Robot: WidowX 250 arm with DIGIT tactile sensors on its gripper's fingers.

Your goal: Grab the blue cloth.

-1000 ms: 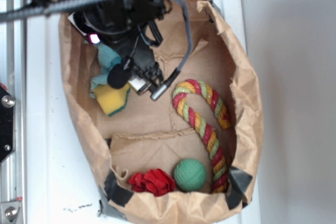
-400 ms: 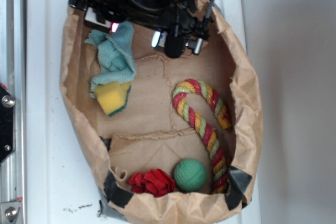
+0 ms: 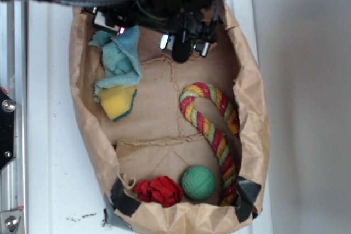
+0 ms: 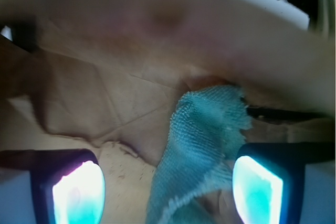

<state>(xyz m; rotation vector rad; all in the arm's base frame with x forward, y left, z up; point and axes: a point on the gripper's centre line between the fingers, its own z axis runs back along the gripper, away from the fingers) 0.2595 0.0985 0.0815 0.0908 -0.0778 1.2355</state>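
Observation:
The blue cloth [image 3: 118, 61] is a wrinkled teal washcloth lying at the upper left inside a brown paper bag [image 3: 249, 97], its lower end resting on a yellow sponge [image 3: 117, 102]. My gripper [image 3: 137, 32] hangs at the top of the bag, by the cloth's upper right edge, under the dark arm. In the wrist view the gripper [image 4: 168, 190] is open, with its two glowing pads [image 4: 79, 192] far apart. The cloth [image 4: 205, 145] lies between them, closer to the right pad, and neither pad touches it.
A red, yellow and green rope toy [image 3: 211, 130] curves down the right side of the bag. A green ball [image 3: 198, 182] and a red fabric bundle [image 3: 160, 190] lie at the bottom end. The bag walls stand up all around. A metal rail [image 3: 11, 108] runs at the left.
The arm has moved from over the cloth and sponge up to the top of the bag, uncovering the cloth. In the last moment it barely shifted. The bag's walls moved slightly.

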